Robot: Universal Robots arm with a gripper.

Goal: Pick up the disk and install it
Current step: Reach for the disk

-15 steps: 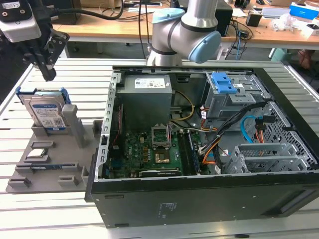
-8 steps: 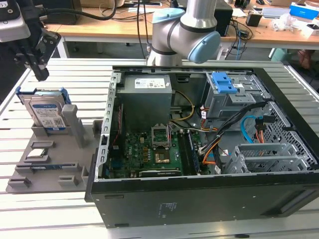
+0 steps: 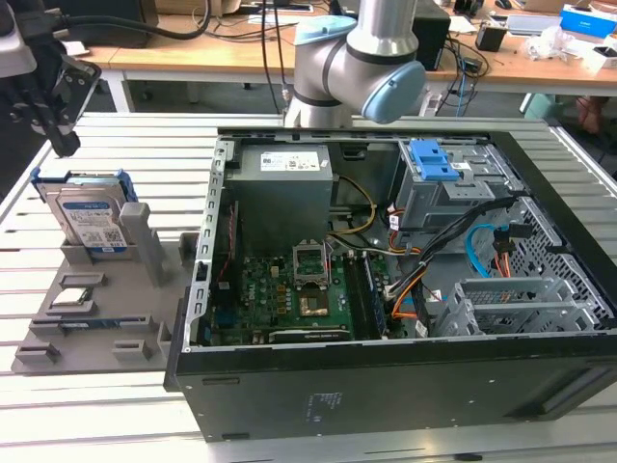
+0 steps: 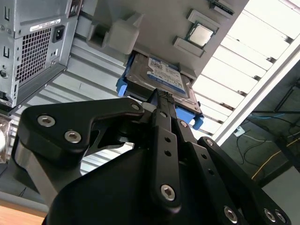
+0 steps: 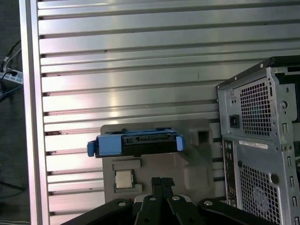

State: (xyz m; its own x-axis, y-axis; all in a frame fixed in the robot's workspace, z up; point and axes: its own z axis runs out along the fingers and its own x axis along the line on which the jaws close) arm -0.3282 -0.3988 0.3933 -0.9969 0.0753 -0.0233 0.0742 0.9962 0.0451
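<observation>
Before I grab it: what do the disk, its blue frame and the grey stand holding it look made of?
The disk: metal casing, going by its dull silvery sheen, with a glossy label. Its blue frame: likely plastic, uniformly coloured with moulded edges. The grey stand: matte and blocky, probably plastic, though the look leaves that open.

Bright, even light; glare on slatted table (image 5: 117,89)
</observation>
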